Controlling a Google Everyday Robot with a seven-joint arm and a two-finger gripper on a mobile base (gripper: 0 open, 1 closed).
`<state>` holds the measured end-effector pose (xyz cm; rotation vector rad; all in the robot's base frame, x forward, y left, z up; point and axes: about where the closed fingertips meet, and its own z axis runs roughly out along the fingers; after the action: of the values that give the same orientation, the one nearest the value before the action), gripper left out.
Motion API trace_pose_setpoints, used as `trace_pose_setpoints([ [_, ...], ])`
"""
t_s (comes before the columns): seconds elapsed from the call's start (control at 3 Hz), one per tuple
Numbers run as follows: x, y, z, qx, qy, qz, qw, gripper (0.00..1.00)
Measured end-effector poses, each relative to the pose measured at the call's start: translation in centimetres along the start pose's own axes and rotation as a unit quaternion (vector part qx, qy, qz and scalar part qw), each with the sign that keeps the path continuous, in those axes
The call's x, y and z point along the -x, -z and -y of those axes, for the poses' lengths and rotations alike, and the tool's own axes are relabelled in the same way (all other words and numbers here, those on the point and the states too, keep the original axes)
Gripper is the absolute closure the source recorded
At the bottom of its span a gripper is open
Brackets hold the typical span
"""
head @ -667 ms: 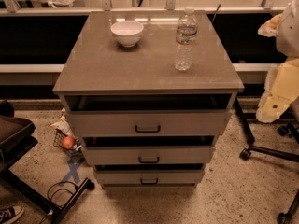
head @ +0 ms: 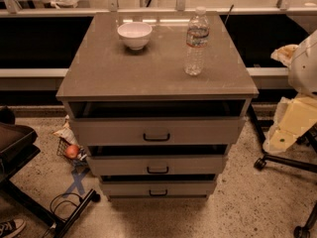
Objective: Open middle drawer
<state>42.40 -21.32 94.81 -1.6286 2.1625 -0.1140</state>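
- What seems to be my claw (head: 280, 140) hangs low at the right, well apart from the drawers; I cannot tell if it is apart or together
- The middle drawer (head: 198, 164) sits second of three under the bench (head: 99, 78)
- White bowl (head: 134, 34) and water bottle (head: 196, 42) stand on top

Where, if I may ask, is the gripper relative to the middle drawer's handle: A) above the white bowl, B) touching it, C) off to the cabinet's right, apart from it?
C: the gripper sits beyond the right side of the cabinet, well apart from the middle drawer and its handle.
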Motion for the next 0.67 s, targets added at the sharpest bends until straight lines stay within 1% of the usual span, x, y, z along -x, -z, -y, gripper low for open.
trace_pose_setpoints([
  [0.33,0.0,0.1,0.0,0.001,0.000,-0.001,1.0000,0.00],
  [0.67,0.2,-1.7,-0.2,-0.004,-0.008,0.008,0.9999,0.00],
])
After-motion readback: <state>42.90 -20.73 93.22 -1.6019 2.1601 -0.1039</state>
